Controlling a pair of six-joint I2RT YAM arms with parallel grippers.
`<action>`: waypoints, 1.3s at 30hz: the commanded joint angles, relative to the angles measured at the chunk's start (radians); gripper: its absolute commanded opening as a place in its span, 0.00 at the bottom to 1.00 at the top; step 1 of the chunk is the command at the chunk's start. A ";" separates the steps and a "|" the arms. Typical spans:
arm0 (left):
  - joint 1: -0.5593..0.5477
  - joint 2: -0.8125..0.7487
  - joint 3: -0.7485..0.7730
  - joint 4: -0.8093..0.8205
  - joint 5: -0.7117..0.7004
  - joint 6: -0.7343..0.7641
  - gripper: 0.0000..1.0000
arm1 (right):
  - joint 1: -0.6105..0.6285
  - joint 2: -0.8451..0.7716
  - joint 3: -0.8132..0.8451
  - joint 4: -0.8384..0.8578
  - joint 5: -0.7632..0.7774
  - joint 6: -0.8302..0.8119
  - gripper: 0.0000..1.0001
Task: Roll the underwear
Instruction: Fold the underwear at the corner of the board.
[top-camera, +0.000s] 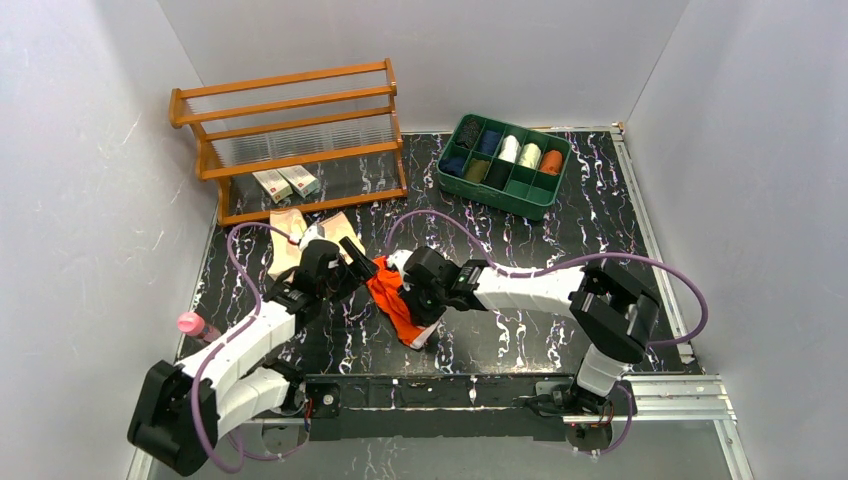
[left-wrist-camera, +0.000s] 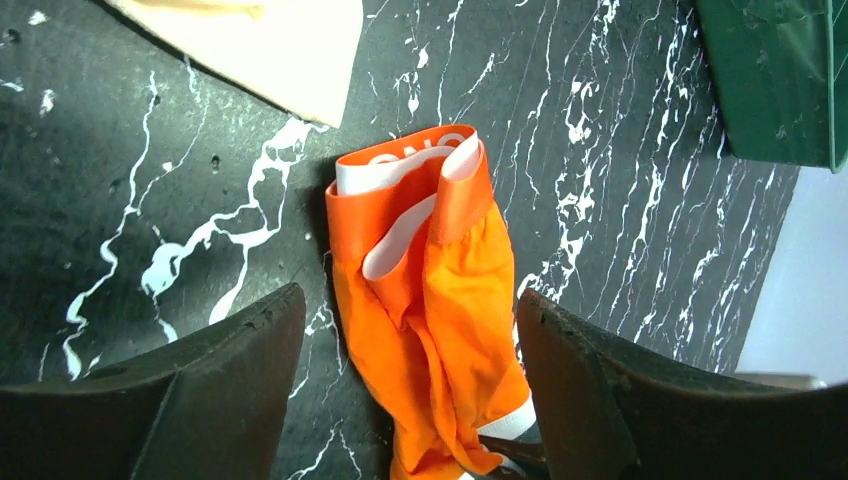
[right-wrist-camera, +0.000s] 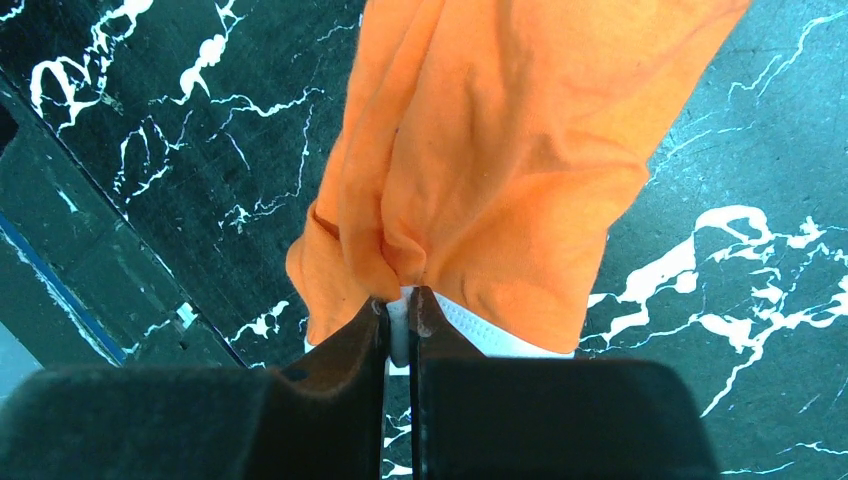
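The bright orange underwear (top-camera: 393, 293) with white trim lies bunched lengthwise on the black marbled table. My left gripper (left-wrist-camera: 410, 330) is open, with a finger on each side of the cloth (left-wrist-camera: 440, 290) and neither touching it. My right gripper (right-wrist-camera: 398, 300) is shut on the white trim at the near end of the orange underwear (right-wrist-camera: 500, 150), and the pinched cloth gathers into folds there. In the top view the left gripper (top-camera: 362, 266) and the right gripper (top-camera: 416, 318) sit at opposite ends of the garment. The pale beige underwear (top-camera: 290, 238) lies flat behind the left gripper, and its corner (left-wrist-camera: 270, 50) shows in the left wrist view.
A wooden rack (top-camera: 290, 130) stands at the back left with two small boxes (top-camera: 287, 183) under it. A green tray (top-camera: 545, 190) of fabric rolls sits at the back right. A pink-capped bottle (top-camera: 195, 325) stands by the left arm. A metal rail (top-camera: 500, 393) runs along the near edge.
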 joint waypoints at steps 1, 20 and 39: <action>0.033 0.043 -0.016 0.158 0.151 -0.017 0.69 | 0.002 -0.039 -0.009 0.033 0.012 0.018 0.15; 0.044 0.025 -0.164 0.298 0.149 -0.151 0.48 | 0.002 -0.055 -0.017 0.043 0.032 0.017 0.15; 0.044 0.078 -0.188 0.323 0.090 -0.153 0.34 | 0.002 -0.060 -0.026 0.044 0.028 0.023 0.15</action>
